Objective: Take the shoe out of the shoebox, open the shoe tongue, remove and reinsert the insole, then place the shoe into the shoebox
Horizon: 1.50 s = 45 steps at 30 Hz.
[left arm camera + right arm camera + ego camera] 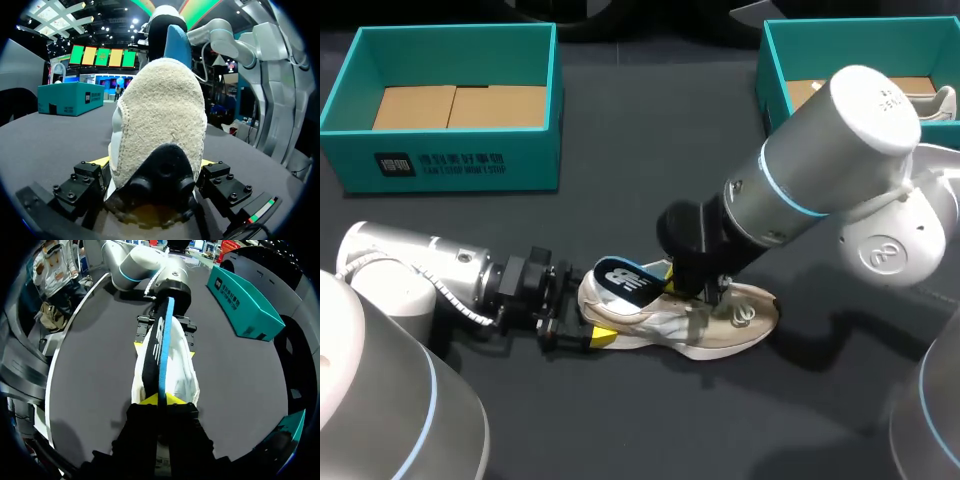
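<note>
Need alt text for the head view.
A beige shoe sits on the table, its heel clamped by the left gripper, while the right gripper pinches the blue insole sticking up from it. A teal shoebox stands back left.

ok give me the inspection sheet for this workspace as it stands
surface: dark table
job's things: shoe mid-table, insole sticking up out of it; left shoebox and right shoebox at the far side
clutter: nothing seen
end effectors: left end effector shut on the shoe's heel; right end effector shut on the insole
cables: white cable along the left wrist, off the shoe
surroundings: hall with screens and people beyond the table
</note>
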Available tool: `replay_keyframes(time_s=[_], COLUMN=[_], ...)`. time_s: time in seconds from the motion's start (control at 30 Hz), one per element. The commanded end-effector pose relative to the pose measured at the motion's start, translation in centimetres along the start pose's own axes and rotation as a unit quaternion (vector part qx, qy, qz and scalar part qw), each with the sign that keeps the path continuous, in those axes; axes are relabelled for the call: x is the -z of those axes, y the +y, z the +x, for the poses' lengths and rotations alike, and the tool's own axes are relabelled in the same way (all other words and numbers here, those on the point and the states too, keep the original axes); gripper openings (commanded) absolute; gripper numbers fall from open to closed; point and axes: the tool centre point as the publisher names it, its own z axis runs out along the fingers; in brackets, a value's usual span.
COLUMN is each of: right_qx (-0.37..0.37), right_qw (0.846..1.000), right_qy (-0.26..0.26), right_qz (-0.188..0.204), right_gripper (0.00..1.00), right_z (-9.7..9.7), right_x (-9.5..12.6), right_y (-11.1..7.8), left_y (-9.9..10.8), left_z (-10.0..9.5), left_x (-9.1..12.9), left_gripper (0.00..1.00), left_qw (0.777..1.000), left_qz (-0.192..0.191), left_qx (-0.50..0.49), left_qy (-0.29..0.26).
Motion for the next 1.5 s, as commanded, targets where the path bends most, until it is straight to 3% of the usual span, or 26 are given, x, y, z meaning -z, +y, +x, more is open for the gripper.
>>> replay_keyframes(time_s=[0.03,0.27,0.5,0.8,0.83,0.9,1.07,1.2,1.5], right_qx=[0.033,0.096,0.132,0.127,0.119,0.112,0.093,0.063,-0.023], right_qw=[0.999,0.993,0.985,0.984,0.985,0.986,0.989,0.990,0.987], right_qy=[0.028,0.061,0.112,0.123,0.121,0.119,0.115,0.122,0.158], right_qz=[-0.013,-0.004,0.016,0.022,0.023,0.021,0.021,0.018,-0.019], right_gripper=[0.00,0.00,0.00,0.00,0.20,0.35,0.38,0.50,0.47], right_z=[-0.4,-0.5,-0.4,-0.3,-0.3,-0.4,-0.7,-1.1,-1.8], right_x=[0.7,0.6,-1.1,-1.5,-1.5,-1.3,-0.5,0.0,-0.1], right_y=[1.3,4.4,6.6,7.1,7.0,6.7,6.6,6.5,5.9], left_y=[0.2,0.2,0.2,0.2,0.2,0.2,0.2,0.2,0.2], left_z=[-0.1,-0.1,-0.1,-0.1,-0.1,-0.1,-0.1,-0.1,-0.1], left_x=[0.0,0.0,0.0,0.0,0.0,0.0,0.0,0.0,0.0], left_gripper=[0.00,0.00,0.00,0.00,0.00,0.00,0.00,0.00,0.00], left_qw=[1.000,1.000,1.000,1.000,1.000,1.000,1.000,1.000,1.000], left_qz=[0.000,0.000,0.000,0.000,0.000,0.000,0.000,0.000,0.000], left_qx=[0.000,0.000,0.000,0.000,0.000,0.000,0.000,0.000,0.000], left_qy=[-0.001,-0.001,-0.001,-0.001,-0.001,-0.001,-0.001,-0.001,-0.001])
